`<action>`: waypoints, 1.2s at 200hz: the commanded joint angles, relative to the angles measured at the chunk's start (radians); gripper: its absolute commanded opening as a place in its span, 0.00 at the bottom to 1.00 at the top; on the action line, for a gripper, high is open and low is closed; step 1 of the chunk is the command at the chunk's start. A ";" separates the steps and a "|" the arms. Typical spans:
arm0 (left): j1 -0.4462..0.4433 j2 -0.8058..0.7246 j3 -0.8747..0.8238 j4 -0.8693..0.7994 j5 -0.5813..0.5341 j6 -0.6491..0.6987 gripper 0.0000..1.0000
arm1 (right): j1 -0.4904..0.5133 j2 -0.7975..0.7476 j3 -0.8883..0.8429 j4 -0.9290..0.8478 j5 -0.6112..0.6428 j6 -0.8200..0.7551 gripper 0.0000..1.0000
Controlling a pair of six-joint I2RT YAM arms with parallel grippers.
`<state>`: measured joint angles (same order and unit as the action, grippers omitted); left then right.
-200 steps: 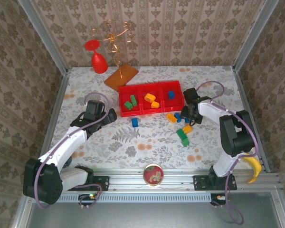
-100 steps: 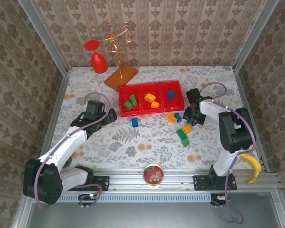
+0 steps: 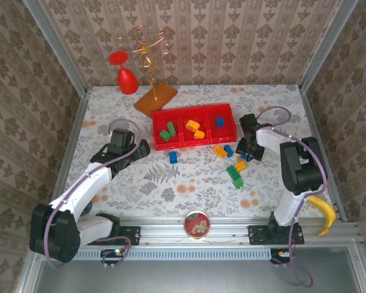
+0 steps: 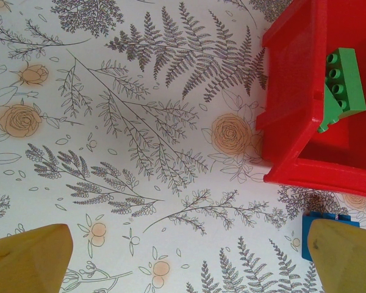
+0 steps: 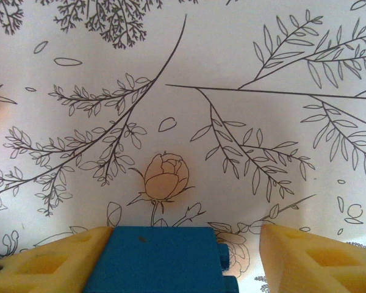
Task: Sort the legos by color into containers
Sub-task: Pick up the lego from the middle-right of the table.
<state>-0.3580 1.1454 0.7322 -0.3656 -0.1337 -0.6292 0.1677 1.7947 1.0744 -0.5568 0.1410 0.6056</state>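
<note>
Three square compartments of the shallow red plastic tray sit on your floral-printed worktop, damask wallpaper behind. Small plastic bricks lie loose just right. Your left jaws gape; right jaws straddle a blue brick, unclamped.

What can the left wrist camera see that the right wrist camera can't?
Left wrist view: a corner of the red tray with a green lego inside, and a loose blue lego on the table just outside it. Right wrist view: a big blue lego between the fingers of the right gripper, touching one, with a gap to the other. Both: yellow fingers and the flowery tablecloth.
</note>
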 commanded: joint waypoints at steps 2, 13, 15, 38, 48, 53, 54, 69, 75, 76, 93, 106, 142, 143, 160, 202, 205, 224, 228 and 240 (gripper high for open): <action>0.007 -0.004 0.005 -0.001 0.003 -0.004 1.00 | -0.003 0.031 0.017 0.000 -0.035 0.013 0.62; 0.007 -0.003 0.006 0.000 0.003 -0.004 1.00 | -0.002 0.031 0.018 0.003 -0.038 0.011 0.60; 0.006 -0.002 0.006 -0.001 0.003 -0.004 1.00 | -0.002 0.031 0.018 0.002 -0.038 0.011 0.60; 0.007 0.001 0.008 0.002 0.004 -0.004 1.00 | -0.003 0.027 0.018 0.003 -0.041 0.011 0.58; 0.007 0.004 0.009 0.001 0.005 -0.004 1.00 | -0.002 0.021 0.014 0.003 -0.040 0.010 0.58; 0.007 0.004 0.009 0.001 0.006 -0.004 1.00 | -0.003 0.019 0.012 0.003 -0.040 0.009 0.58; 0.007 0.004 0.009 0.001 0.006 -0.004 1.00 | -0.002 0.019 0.012 0.003 -0.040 0.009 0.58; 0.007 0.005 0.009 0.001 0.007 -0.004 1.00 | -0.003 0.014 0.008 0.006 -0.040 0.008 0.58; 0.007 0.005 0.008 0.002 0.008 -0.004 1.00 | -0.003 0.014 0.007 0.005 -0.040 0.008 0.58; 0.007 0.005 0.007 0.002 0.007 -0.004 1.00 | -0.003 0.014 0.007 0.005 -0.040 0.008 0.58; 0.007 0.004 0.006 0.002 0.007 -0.004 1.00 | -0.003 0.013 0.006 0.006 -0.040 0.007 0.56; 0.007 0.001 0.003 0.002 0.008 -0.004 1.00 | -0.003 0.012 0.003 0.007 -0.046 0.008 0.54; 0.007 -0.010 -0.001 -0.003 -0.001 -0.004 1.00 | -0.001 -0.014 -0.013 0.015 -0.062 0.019 0.46; 0.006 -0.011 -0.001 -0.003 0.000 -0.004 1.00 | -0.001 -0.015 -0.014 0.015 -0.062 0.021 0.46; 0.008 -0.013 -0.002 -0.004 -0.002 -0.003 1.00 | 0.001 -0.035 -0.021 0.015 -0.063 0.022 0.42; 0.009 -0.015 -0.008 -0.003 -0.003 -0.004 1.00 | 0.010 -0.094 -0.012 -0.013 -0.055 0.022 0.38; 0.009 -0.015 -0.009 -0.003 -0.003 -0.004 1.00 | 0.012 -0.099 -0.010 -0.015 -0.056 0.022 0.38; 0.010 -0.015 -0.011 -0.001 -0.003 -0.004 1.00 | 0.025 -0.127 0.009 -0.026 -0.056 0.022 0.37; 0.010 -0.015 -0.012 0.000 -0.001 -0.004 1.00 | 0.028 -0.133 0.013 -0.027 -0.056 0.023 0.37; 0.010 -0.015 -0.011 0.001 -0.001 -0.004 1.00 | 0.040 -0.145 0.032 -0.030 -0.058 0.023 0.37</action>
<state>-0.3580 1.1454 0.7322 -0.3656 -0.1337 -0.6292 0.1844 1.6997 1.0641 -0.5522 0.0959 0.6094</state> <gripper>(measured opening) 0.999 0.448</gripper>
